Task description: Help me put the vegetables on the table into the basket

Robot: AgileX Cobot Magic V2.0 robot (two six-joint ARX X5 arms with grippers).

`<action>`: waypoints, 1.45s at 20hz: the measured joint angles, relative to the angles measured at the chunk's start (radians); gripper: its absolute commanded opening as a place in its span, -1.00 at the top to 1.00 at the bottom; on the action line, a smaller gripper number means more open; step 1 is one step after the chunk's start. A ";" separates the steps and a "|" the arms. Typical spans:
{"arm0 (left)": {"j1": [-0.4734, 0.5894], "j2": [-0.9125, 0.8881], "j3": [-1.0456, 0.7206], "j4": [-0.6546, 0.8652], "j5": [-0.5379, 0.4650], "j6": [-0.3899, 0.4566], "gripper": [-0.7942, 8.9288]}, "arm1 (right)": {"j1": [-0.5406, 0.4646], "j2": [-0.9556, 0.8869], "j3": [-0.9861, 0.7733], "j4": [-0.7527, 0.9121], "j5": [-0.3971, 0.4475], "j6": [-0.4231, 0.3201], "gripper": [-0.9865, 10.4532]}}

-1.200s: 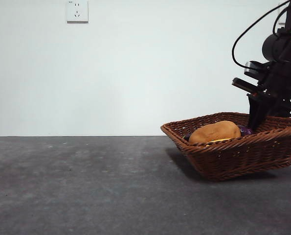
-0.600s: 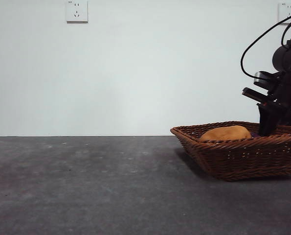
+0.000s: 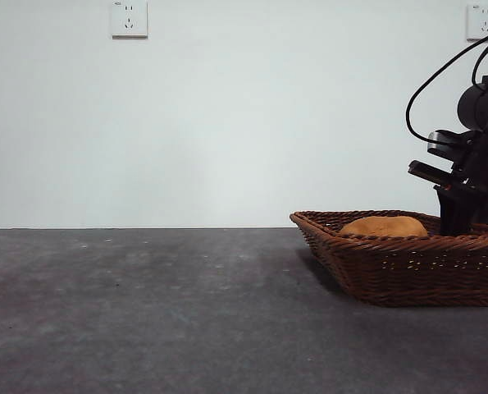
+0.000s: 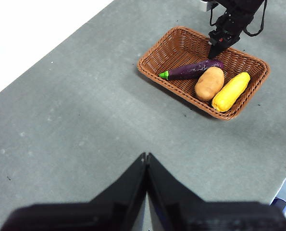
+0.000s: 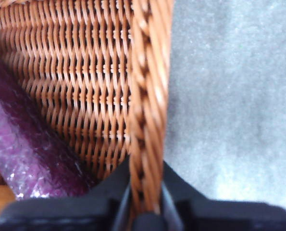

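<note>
— Three vegetables lie in the basket [image 4: 153, 57]: eggplant [image 4: 191, 70], potato [image 4: 209, 83], and the yellow lump [image 4: 230, 91], side by side. None shows on the desk [image 4: 85, 125].

— So the job looks done?

— By my reading, yes. The basket sits flat on the desk, at the right in the front view.

— What is the right pincer [image 5: 145, 192] doing?

— Its jaws are closed on the braided rim [image 5: 147, 96], one inside the wall and one outside, beside the eggplant's purple end.

— And the left pincer [image 4: 146, 161]?

— High above the bare desk, jaws pressed together, holding nothing.

— How would the basket handle?

— Probably light and fairly stiff, since it is woven wicker. The rough weave should not slip. The rim is the natural hold, though gripped at one side the basket would likely tip, and the rounded vegetables could roll.

— And the vegetables?

— They look like smooth, firm toys; best taken across the middle.
</note>
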 measured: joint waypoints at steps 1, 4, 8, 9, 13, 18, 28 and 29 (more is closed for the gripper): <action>0.000 0.000 0.000 0.000 0.000 0.000 0.85 | 0.003 0.002 -0.002 -0.023 0.010 -0.001 0.23; 0.000 0.001 0.000 -0.006 0.000 0.000 0.85 | 0.002 -0.008 -0.004 -0.026 0.027 -0.001 0.16; 0.000 0.001 0.000 -0.006 0.000 0.000 0.85 | 0.002 -0.215 0.015 -0.012 0.068 0.019 0.17; 0.000 0.001 0.000 -0.006 0.000 0.000 0.85 | 0.002 -0.274 0.017 -0.045 0.059 0.025 0.18; 0.000 0.001 0.000 -0.007 0.000 0.000 0.85 | 0.008 -0.528 0.017 -0.336 -0.118 -0.005 0.85; 0.000 0.001 0.000 -0.016 0.000 0.000 0.85 | 0.030 -0.743 0.017 -0.564 -0.140 -0.096 0.85; 0.000 0.001 0.000 -0.018 0.000 0.000 0.84 | 0.031 -0.824 0.017 -0.618 -0.133 -0.105 0.82; 0.000 0.001 0.000 -0.019 0.000 0.000 0.85 | 0.031 -0.825 0.017 -0.605 -0.122 -0.105 0.82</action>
